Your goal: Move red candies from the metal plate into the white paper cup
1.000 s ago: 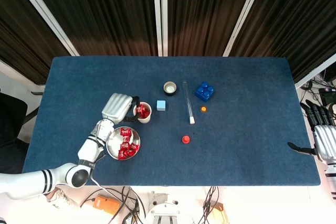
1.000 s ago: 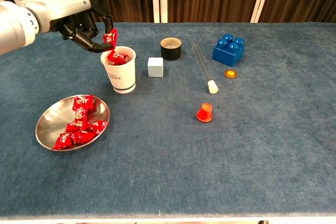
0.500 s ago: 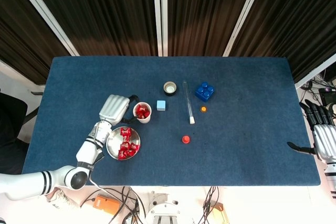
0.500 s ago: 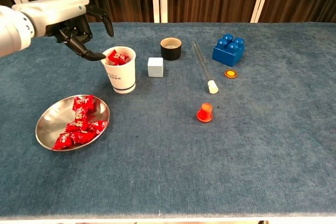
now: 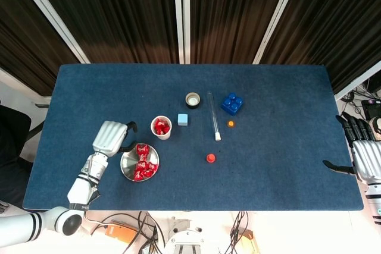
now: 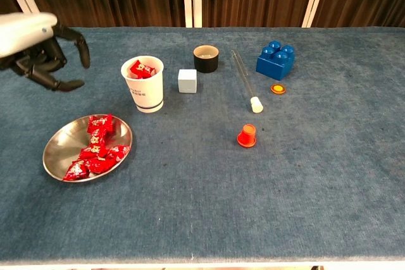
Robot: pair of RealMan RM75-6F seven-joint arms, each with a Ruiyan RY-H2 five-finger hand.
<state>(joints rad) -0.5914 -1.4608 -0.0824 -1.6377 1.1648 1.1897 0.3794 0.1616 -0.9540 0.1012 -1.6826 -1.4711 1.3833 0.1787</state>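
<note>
A round metal plate lies near the table's front left and holds several red candies. Just behind it stands the white paper cup, with red candies showing inside. My left hand hovers left of the cup and above the plate's left side, empty, its fingers apart and curved downward. My right hand hovers at the table's far right edge, fingers spread, holding nothing; the chest view does not show it.
To the right of the cup are a pale blue cube and a black roll of tape. A clear tube, a blue brick, an orange disc and a red cap lie to the right.
My left hand dropped the red candy it held over the cup into it, then drew back to the left, away from the cup. The right hand barely moved.
</note>
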